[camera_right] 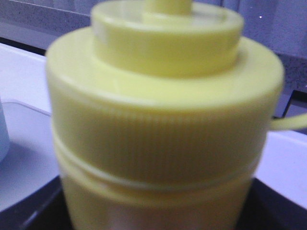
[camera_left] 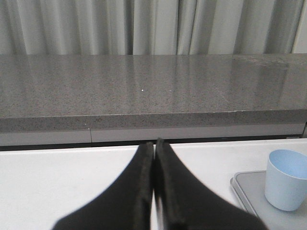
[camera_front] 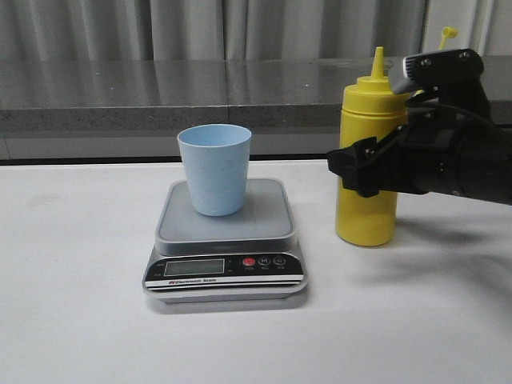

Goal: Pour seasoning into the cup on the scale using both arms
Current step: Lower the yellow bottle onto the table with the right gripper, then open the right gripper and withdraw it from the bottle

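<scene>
Yellow squeeze bottle (camera_front: 368,160) stands upright on the white worktop (camera_front: 80,320), just beside the scale (camera_front: 225,244) on its right. The right fingers (camera_front: 352,170) wrap around the bottle's middle and are opening to let it go. A pale blue cup (camera_front: 214,168) stands on the scale's grey platform.

From the left wrist, the left fingers (camera_left: 139,191) are pressed together with nothing between them, and the cup (camera_left: 288,179) sits off to the side.

From the right wrist, the bottle's ribbed cap (camera_right: 163,120) fills the picture, blurry and very close.
</scene>
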Controlling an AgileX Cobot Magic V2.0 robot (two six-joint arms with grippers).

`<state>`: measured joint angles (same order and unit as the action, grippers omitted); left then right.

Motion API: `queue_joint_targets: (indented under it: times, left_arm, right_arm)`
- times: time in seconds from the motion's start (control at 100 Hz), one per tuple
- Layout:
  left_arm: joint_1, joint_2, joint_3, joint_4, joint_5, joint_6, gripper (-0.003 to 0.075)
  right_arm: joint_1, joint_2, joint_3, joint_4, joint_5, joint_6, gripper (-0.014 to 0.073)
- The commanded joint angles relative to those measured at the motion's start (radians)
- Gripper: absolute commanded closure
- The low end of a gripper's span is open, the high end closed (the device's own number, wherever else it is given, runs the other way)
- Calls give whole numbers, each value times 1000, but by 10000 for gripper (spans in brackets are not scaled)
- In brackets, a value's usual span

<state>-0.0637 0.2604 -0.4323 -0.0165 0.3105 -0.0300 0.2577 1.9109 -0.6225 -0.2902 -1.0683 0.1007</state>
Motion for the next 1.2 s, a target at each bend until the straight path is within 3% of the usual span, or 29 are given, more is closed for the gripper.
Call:
queue_joint_targets:
  times: [0.0, 0.45, 0.83, 0.97, 1.19]
  left_arm:
    - [1, 8, -25, 0, -84, -8, 740]
    - [1, 8, -25, 0, -84, -8, 740]
    - [1, 8, -25, 0, -84, -8, 740]
    - [1, 8, -25, 0, -84, -8, 740]
    - [1, 8, -25, 0, -84, -8, 740]
  right_arm:
    - [-8, -34, -16, 7, -61, -10, -24]
    - [-8, -105, 108, 45, -99, -10, -43]
    - [-8, -366, 325, 151, -93, -15, -43]
    - [-8, -518, 367, 179, 21, -36, -41]
    - [-8, -806, 368, 214, 374, -36, -41]
